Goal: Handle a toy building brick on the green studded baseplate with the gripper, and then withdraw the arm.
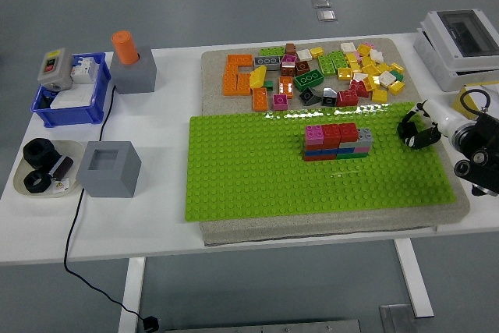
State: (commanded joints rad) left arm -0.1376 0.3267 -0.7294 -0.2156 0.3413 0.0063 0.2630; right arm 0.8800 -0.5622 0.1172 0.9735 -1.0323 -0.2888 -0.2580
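**My right hand waits at the baseplate's right edge**

At the far left of the white counter point(156, 228) a shallow cream dish point(45, 169) carries black ring-shaped parts. Behind it a blue bin point(69, 99) holds a grey switch box with a red button point(54, 68). Next comes a hollow grey cube point(109, 168), and behind that a grey block with an orange cylinder point(123, 47) standing upright in it. A black cable point(74, 224) trails off the near edge.

The green studded baseplate point(249, 169) fills the middle, lying on a beige mat point(214, 60). A small wall of stacked bricks point(337, 143) stands right of the plate's centre, toward its far edge, pink, red and grey on top. Beyond the plate, loose bricks point(312, 76) lie scattered on the mat: orange to the left, yellow, white and red to the right.

My right hand point(417, 126) sits at the plate's right edge, near the brick wall but apart from it. Its black fingers are curled loosely with nothing between them. A white box with a clear lid point(460, 44) stands at the far right corner.
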